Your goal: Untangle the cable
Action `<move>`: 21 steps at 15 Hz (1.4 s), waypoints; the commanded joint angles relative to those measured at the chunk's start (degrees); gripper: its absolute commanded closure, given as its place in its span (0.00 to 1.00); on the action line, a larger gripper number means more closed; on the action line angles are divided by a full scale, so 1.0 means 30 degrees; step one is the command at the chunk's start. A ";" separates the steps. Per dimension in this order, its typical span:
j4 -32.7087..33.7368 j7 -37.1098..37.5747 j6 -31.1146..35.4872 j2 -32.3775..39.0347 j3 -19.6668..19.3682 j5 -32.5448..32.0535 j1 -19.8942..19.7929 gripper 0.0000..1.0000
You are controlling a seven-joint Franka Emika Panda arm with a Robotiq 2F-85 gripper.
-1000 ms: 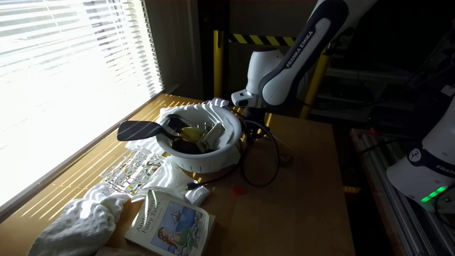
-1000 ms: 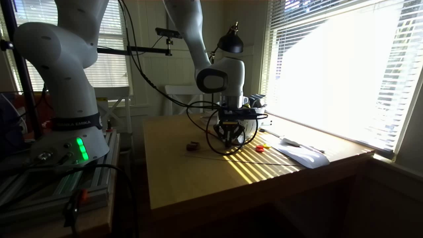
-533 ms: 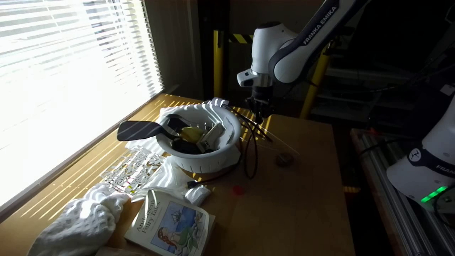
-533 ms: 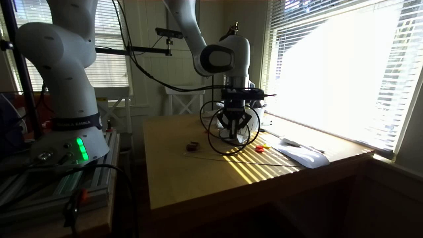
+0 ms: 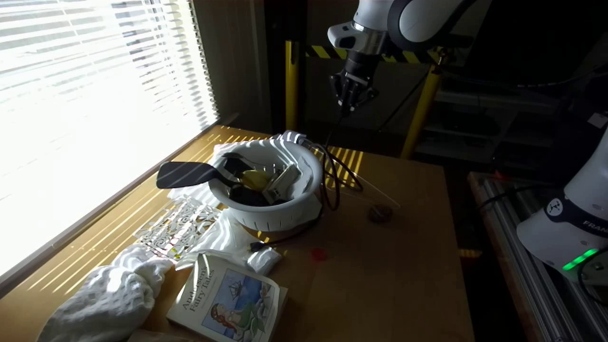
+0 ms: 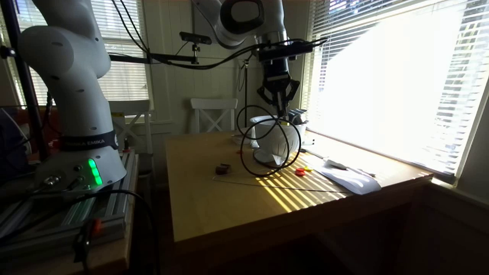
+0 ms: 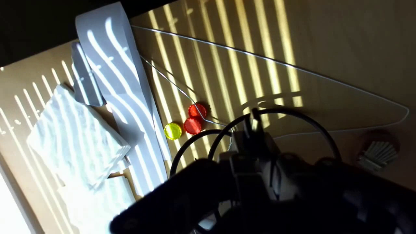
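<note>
Exterior view: cable (image 5: 337, 192) hangs from fingers (image 5: 353, 100), end (image 5: 257, 246) seemingly toward the window (image 5: 85, 133).

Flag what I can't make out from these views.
Lower runs of the cable: wrist view, mostly behind the hand.
Stretch of bent wire: wrist view, covered by paper strip.
Bottom of the bowl: in an exterior view, under its contents.
Type of connector: in an exterior view, too small.

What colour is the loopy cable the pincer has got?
The loopy cable looks black; the wrist view shows it best.
</note>
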 commanded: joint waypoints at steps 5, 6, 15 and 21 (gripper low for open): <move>0.0314 -0.7603 0.0076 0.0131 -0.0674 1.0300 0.1331 0.96; 0.0445 -0.8565 0.0096 0.0326 -0.0681 1.1565 0.1323 0.96; 0.2481 -0.9294 -0.0646 0.3875 -0.0120 1.6335 0.0222 0.96; 0.1328 -0.3521 -0.1829 0.2762 -0.1937 0.8495 0.1130 0.96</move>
